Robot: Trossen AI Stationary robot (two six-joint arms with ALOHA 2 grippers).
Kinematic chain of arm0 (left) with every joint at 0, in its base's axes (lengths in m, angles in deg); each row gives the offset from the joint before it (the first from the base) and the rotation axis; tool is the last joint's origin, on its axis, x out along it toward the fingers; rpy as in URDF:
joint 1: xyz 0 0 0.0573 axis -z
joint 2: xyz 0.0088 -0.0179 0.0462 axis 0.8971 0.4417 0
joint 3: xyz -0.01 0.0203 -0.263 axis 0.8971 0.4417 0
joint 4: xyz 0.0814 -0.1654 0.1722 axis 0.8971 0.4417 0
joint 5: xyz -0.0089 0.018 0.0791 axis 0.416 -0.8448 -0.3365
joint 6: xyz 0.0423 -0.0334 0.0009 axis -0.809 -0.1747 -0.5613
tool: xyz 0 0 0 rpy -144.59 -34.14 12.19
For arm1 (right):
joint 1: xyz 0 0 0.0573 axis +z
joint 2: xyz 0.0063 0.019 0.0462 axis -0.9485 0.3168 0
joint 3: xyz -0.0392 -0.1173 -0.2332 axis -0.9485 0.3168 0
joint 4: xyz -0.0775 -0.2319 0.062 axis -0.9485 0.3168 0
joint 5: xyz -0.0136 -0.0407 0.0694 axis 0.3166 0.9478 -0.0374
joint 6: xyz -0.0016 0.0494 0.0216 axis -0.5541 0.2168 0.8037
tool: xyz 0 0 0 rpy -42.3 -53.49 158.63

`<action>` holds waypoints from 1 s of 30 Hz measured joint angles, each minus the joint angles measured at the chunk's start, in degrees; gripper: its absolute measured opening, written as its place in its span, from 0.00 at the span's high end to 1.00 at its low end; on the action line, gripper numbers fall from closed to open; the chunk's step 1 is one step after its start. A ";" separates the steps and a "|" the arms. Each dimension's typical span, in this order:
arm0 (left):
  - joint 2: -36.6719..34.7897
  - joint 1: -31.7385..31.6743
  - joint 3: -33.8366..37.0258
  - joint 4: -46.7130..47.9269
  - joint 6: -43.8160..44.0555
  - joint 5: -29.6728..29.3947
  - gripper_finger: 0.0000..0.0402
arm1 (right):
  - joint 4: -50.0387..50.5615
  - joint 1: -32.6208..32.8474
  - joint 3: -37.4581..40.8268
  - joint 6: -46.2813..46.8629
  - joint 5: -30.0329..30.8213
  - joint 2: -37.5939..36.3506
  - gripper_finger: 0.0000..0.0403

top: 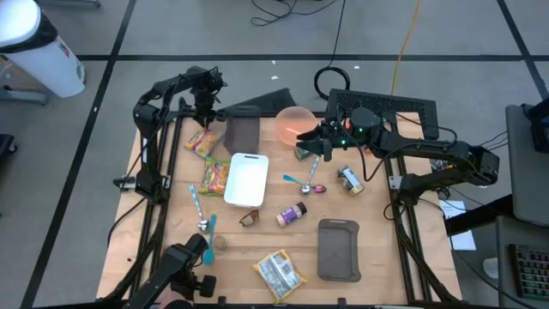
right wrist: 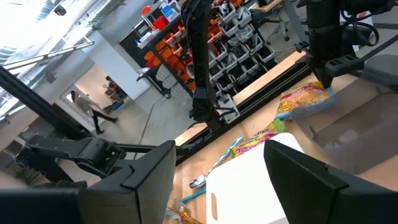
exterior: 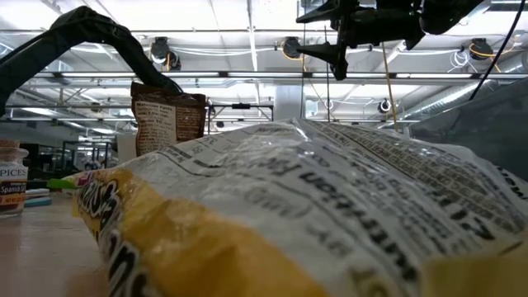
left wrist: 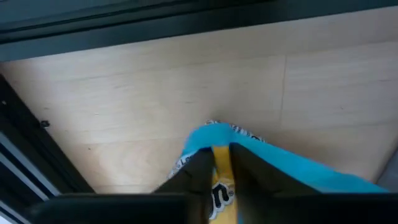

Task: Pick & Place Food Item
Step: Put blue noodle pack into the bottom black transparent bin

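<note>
Crinkled foil catches our eye first: the left gripper [left wrist: 217, 171] has its two dark fingers pressed together on the glossy edge of a yellow-and-blue snack bag [left wrist: 249, 155], which sits on the pale wood-grain table [top: 257, 245] at about ten o'clock, just beside the grey rectangular tray [top: 242, 130].

From above we see that snack bag [top: 202, 142] as a small, bright, wrinkled packet under the left gripper [top: 204, 116]. A second colourful packet [top: 214, 176] lies flat just beside the white, smooth, round-cornered cutting board [top: 246, 178] near the centre.

At one o'clock we find a translucent pink bowl [top: 296, 123], round and shiny. The right gripper [top: 319, 148] hangs just beside it with its fingers spread, and nothing sits between them. Past those fingers we see the white board [right wrist: 249, 180] again.

A metal spoon [top: 300, 182] and a small tin [top: 350, 180] rest at three o'clock. At six o'clock lie a dark grey tray [top: 338, 249] with rounded corners and a crumpled printed bag [top: 279, 273].

Low down, that crinkly bag [exterior: 313, 214] fills our view, its print too skewed to read. A spice jar [exterior: 11, 177] reads "SPICES", and a brown pouch [exterior: 167, 120] stands upright, its text too small.
</note>
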 joint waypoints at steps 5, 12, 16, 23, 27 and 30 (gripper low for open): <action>-0.07 -0.01 -0.04 0.78 -1.43 -0.02 0.98 | 0.01 -0.02 0.00 -0.42 -0.01 0.00 0.41; -2.36 -0.12 -0.04 4.07 -5.02 -1.36 0.98 | 0.01 -0.01 0.00 -0.42 -0.07 0.00 0.41; -7.15 -0.55 -0.04 3.93 -5.85 -3.45 0.99 | 0.01 -0.02 0.00 -0.64 -0.07 0.00 0.41; -18.64 -1.14 -0.07 3.45 -6.39 -4.11 0.99 | -0.01 0.00 0.00 -1.05 -0.10 0.00 0.41; -25.73 -0.46 -0.07 3.22 -6.87 -3.95 0.99 | -0.32 -0.02 0.00 -0.57 -0.10 0.00 0.41; -30.49 0.51 -0.11 2.52 -6.81 -1.70 0.99 | -0.96 -0.02 0.00 -0.48 -0.11 0.00 0.41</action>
